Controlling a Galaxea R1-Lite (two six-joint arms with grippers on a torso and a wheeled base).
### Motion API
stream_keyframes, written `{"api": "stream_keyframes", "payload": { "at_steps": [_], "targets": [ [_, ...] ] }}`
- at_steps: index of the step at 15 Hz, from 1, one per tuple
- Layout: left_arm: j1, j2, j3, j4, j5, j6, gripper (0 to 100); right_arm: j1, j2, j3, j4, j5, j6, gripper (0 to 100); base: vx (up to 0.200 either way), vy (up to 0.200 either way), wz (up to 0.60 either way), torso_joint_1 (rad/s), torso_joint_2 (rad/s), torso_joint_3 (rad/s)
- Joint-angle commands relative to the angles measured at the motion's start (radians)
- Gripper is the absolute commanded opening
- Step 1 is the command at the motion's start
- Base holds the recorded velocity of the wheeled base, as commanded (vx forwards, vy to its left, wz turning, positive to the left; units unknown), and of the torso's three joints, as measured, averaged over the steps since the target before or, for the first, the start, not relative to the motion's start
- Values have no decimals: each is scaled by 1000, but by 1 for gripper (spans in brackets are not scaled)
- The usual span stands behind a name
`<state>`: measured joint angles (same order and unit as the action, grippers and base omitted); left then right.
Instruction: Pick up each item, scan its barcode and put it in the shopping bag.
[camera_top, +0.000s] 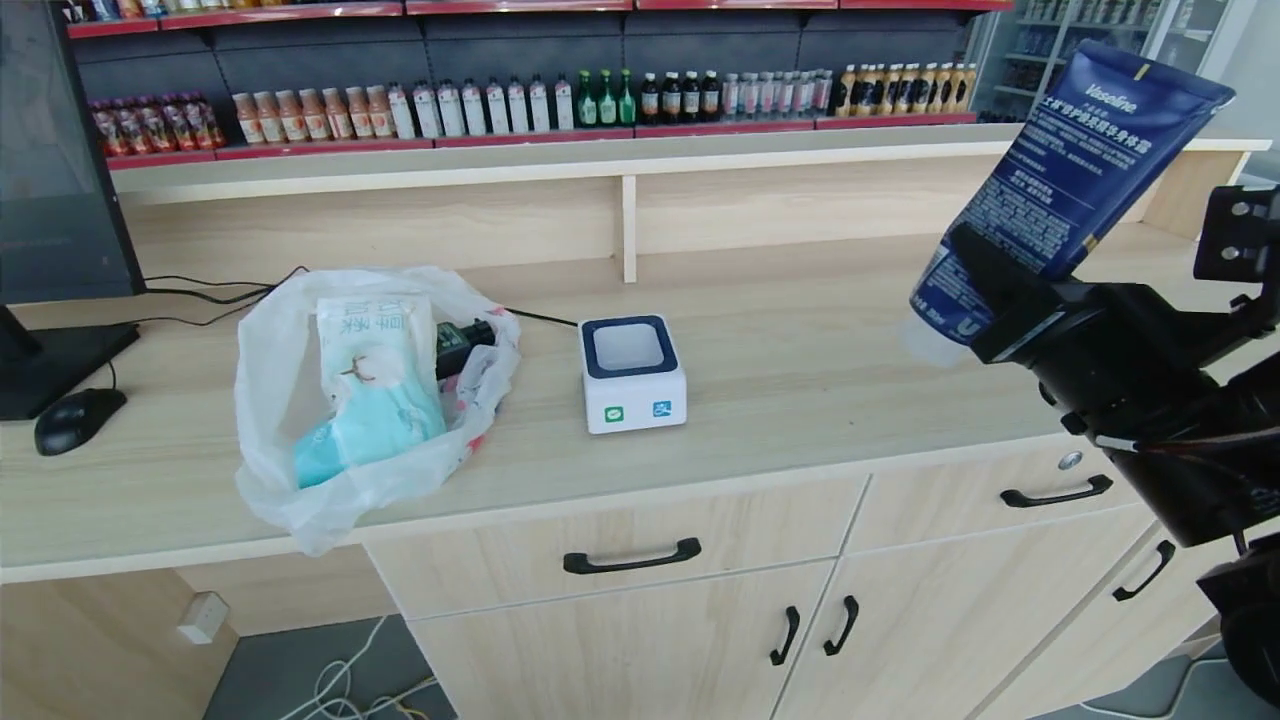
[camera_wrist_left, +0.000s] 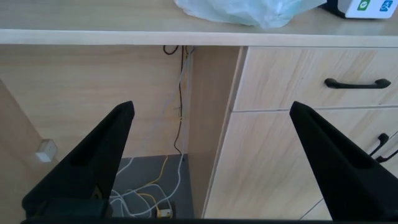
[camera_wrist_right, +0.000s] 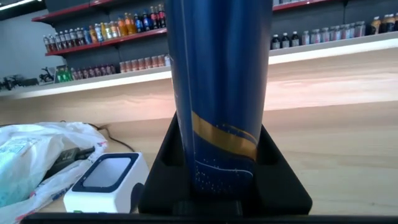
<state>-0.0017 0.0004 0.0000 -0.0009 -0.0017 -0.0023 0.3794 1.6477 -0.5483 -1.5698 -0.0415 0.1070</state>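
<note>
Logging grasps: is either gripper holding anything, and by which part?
The right gripper holds the blue tube near its cap end, crimped end up. The left gripper is open, holding nothing.

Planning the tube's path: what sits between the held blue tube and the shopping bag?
The white scanner, on the counter; the head view shows it.

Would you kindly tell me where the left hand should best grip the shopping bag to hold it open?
Likely the bag's crumpled rim nearest the scanner, from above: it lies slumped on the counter, mouth up, and that edge stands raised and free.
</note>
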Motion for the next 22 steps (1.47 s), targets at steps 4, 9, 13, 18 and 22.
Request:
{"api": "stream_keyframes", "payload": {
  "at_steps": [4,9,13,18,22],
  "targets": [
    [0,0,0,-1,-1,5,100,0,3,5,-1,0,5,0,0,100,150,4,1,2],
    [0,0,0,-2,-1,4,100,4,4,5,-1,0,3,0,0,0,600,4,2,1],
    [0,0,0,-2,0,4,100,4,4,8,-1,15,-9,0,0,0,450,1,3,3],
    [0,0,0,-4,-1,4,100,-114,69,24,-1,295,-313,0,0,0,0,0,0,0],
    [0,0,0,-5,0,7,100,-155,147,-61,-1,371,-535,0,0,0,0,0,0,0]
  ]
}}
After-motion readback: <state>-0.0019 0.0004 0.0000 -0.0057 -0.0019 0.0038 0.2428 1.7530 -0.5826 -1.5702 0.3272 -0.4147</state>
